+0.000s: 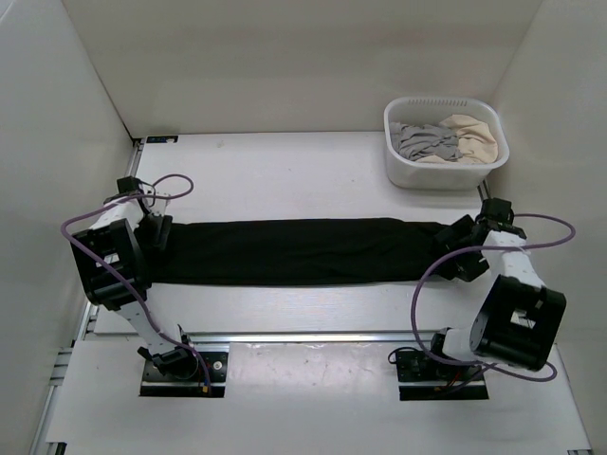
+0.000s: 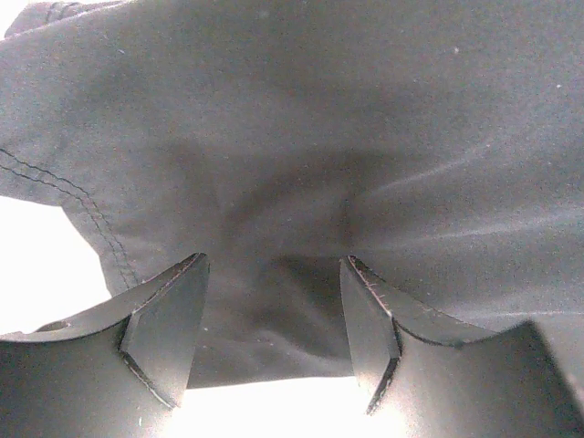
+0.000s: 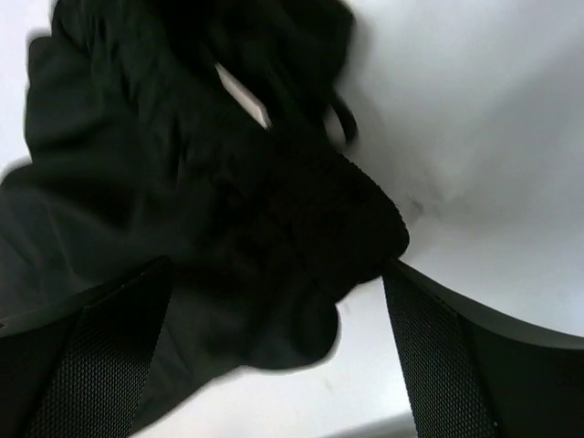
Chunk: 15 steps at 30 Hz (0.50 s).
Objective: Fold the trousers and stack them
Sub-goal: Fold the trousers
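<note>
Across the table, the trousers lie stretched between the left gripper and right gripper, both spread open over the ends; we fear a shallow pinch could slip and crumple them.

No legible text, brand, number or sign in any view. Blurred white tag on trousers: content unreadable, too blurred to resolve.

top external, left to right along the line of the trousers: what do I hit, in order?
left gripper → trousers → right gripper
</note>
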Tool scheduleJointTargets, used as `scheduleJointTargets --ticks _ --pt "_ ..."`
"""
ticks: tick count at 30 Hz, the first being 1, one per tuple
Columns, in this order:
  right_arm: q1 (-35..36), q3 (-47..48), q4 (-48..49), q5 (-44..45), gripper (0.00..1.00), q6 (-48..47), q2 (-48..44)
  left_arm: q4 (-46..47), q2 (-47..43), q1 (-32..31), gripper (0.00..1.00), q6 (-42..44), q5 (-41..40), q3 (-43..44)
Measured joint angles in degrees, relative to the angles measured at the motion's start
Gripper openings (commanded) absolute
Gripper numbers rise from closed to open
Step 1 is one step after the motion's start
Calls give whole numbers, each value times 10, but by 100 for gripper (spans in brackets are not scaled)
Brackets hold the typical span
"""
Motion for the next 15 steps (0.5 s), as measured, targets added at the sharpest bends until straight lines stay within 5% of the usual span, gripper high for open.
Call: scheduleJointTargets --ticks 10,12,13,15 --pt "-6 58 107 10 95 -11 168 -8 0 -2 72 2 2 -2" --pt "-6 71 118 10 71 -14 182 -11 -2 -4 72 2 2 -2" --pt "-6 73 126 10 50 -13 187 -13 -4 -4 72 2 2 -2" --pt "-6 71 137 11 30 -18 194 -15 -10 -5 72 2 2 -3"
